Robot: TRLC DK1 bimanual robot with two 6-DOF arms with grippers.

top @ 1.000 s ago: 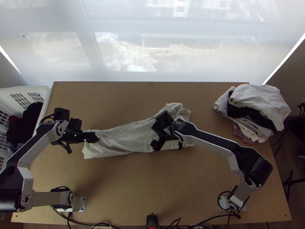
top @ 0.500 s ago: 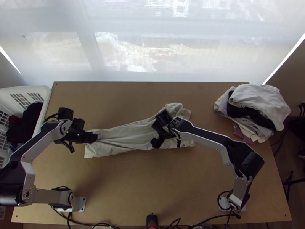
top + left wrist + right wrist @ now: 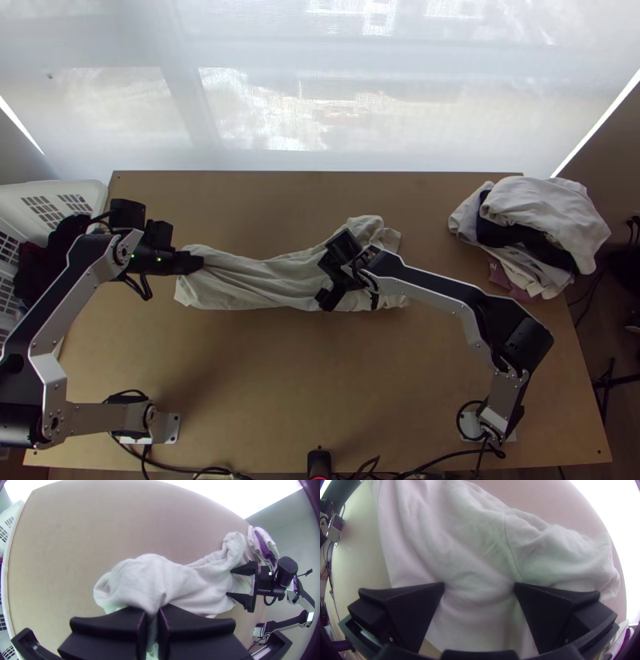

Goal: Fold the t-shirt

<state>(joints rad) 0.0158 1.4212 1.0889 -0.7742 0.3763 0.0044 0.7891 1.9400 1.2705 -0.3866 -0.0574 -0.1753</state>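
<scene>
My left gripper (image 3: pixel 190 262) is at the left end of the white t-shirt (image 3: pixel 264 280), which lies bunched in a long strip across the middle of the table. In the left wrist view, the left gripper (image 3: pixel 152 620) is shut on a gathered fold of the t-shirt (image 3: pixel 146 576). My right gripper (image 3: pixel 328 280) is over the right part of the cloth. In the right wrist view, the right gripper (image 3: pixel 479 586) stands open, its fingertips wide apart against the t-shirt (image 3: pixel 470 546), with loose cloth between them and a seam near one tip.
A pile of folded clothes (image 3: pixel 544 216) lies at the table's back right corner. A white basket (image 3: pixel 96 196) with dark clothes stands at the left edge. Bare tabletop (image 3: pixel 320 384) stretches between the arm bases and behind the t-shirt.
My left gripper moved slightly right, then up the picture and a little left, carrying the t-shirt's left end along. The right arm shifted slightly at first, its gripper staying nearly in place over the cloth.
</scene>
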